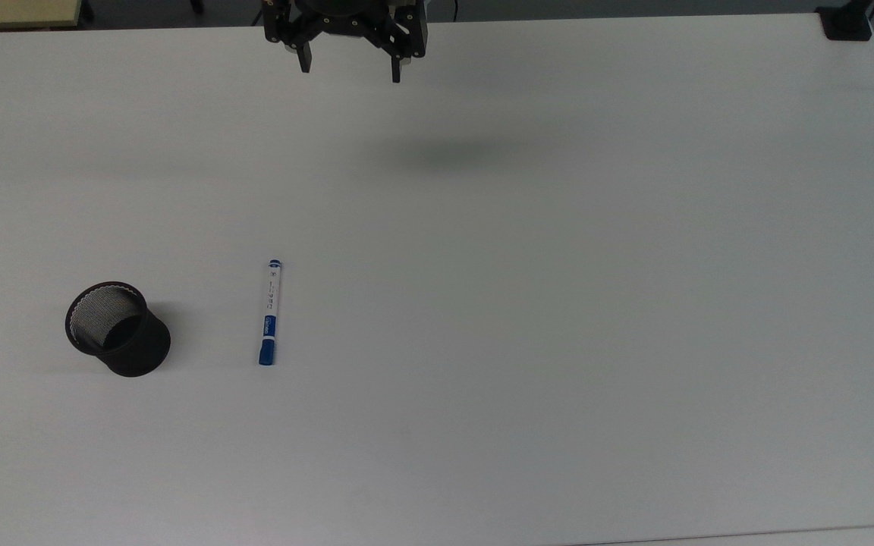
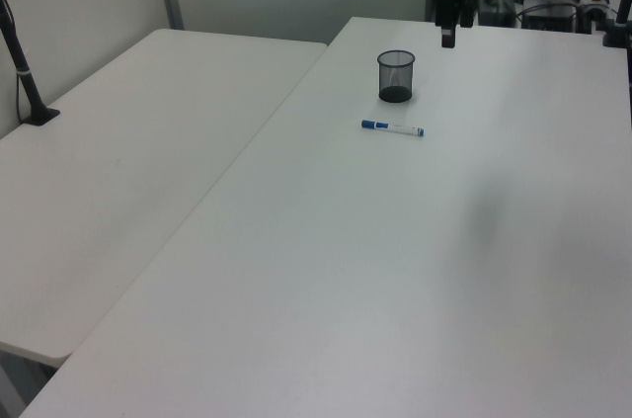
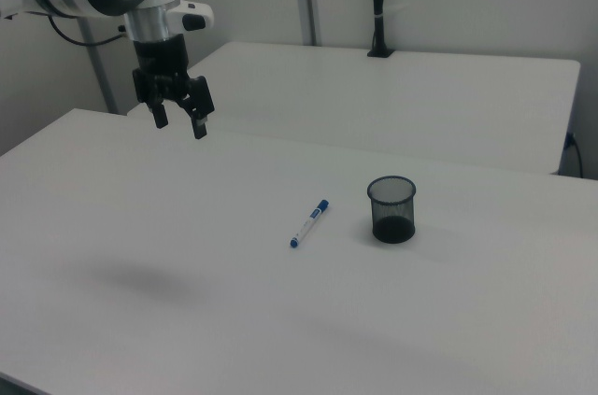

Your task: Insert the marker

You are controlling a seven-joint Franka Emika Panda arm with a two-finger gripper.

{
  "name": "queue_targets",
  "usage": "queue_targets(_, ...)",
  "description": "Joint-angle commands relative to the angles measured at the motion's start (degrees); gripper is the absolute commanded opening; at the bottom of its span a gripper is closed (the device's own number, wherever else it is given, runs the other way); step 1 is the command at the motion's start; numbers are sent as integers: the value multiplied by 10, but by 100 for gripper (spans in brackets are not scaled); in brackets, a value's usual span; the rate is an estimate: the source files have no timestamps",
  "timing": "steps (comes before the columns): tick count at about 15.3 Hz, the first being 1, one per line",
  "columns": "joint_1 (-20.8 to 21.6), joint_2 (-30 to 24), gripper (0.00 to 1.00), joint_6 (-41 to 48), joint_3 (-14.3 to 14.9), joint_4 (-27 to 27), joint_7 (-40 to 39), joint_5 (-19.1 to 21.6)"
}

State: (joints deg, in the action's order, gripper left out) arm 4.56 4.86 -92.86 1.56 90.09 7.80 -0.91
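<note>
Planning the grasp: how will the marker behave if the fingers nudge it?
The marker lies flat on the table; its slim round barrel would probably roll sideways. It looks rigid and light, so the open gripper may skid it.

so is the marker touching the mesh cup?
Apart. The top view shows bare white table between the marker and the black mesh cup; the marker lies flat.

Arm raised — gripper (image 1: 350,70) empty.
The fingers (image 3: 199,129) pointed downward and stood spread apart, with the wrist vertical above them.
</note>
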Motion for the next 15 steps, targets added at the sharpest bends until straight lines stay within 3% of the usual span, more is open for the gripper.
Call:
queue_targets(1, 2, -8, 100, -1, 4, 4, -37, 6)
queue_targets(10, 0, -6, 100, -3, 5, 4, -38, 4)
queue_targets(15, -23, 4, 100, -63, 4, 6, -39, 0)
